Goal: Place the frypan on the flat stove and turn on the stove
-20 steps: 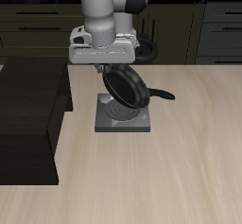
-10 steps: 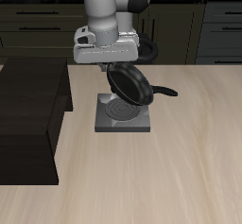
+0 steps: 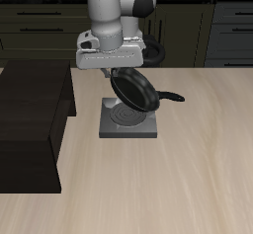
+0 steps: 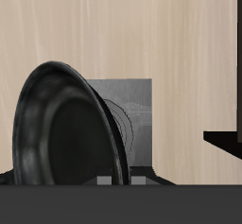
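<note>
The black frypan hangs steeply tilted, almost on edge, just above the flat stove, a grey square plate with a ring burner. Its thin handle sticks out sideways over the table. My gripper is shut on the pan's upper rim. In the wrist view the frypan fills much of the picture, its hollow side facing the camera, with the flat stove partly hidden behind it. The stove's knob is too small to make out.
A large dark cabinet block stands on the table beside the stove, and its corner shows in the wrist view. Light wooden tabletop extends toward the front edge. Dark kitchen cabinets line the back.
The gripper and the tilted frypan have shifted a little sideways over the stove. The grip and the pan's tilt look the same.
</note>
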You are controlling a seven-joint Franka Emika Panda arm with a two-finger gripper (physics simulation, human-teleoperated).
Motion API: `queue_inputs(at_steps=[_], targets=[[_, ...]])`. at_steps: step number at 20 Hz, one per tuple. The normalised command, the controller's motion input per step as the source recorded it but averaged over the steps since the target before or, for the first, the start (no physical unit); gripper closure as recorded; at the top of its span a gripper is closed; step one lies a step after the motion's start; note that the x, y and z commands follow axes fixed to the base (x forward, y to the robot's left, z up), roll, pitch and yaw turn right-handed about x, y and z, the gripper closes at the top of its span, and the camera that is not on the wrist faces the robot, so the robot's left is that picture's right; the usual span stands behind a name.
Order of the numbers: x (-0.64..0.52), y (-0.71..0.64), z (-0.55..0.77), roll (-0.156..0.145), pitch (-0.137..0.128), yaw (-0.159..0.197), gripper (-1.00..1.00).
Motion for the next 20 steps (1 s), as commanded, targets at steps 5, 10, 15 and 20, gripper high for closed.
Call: queue_inputs(at_steps=[5, 10, 15, 20], targets=[[0.08, -0.01, -0.15, 0.000, 0.017, -0.008, 1.00], [0.04, -0.02, -0.05, -0.004, 0.015, -0.016, 1.00], [-0.07, 0.09, -0.11, 0.023, 0.011, 0.003, 1.00], [0.00, -0.04, -0.16, -0.013, 0.012, 0.013, 1.00]])
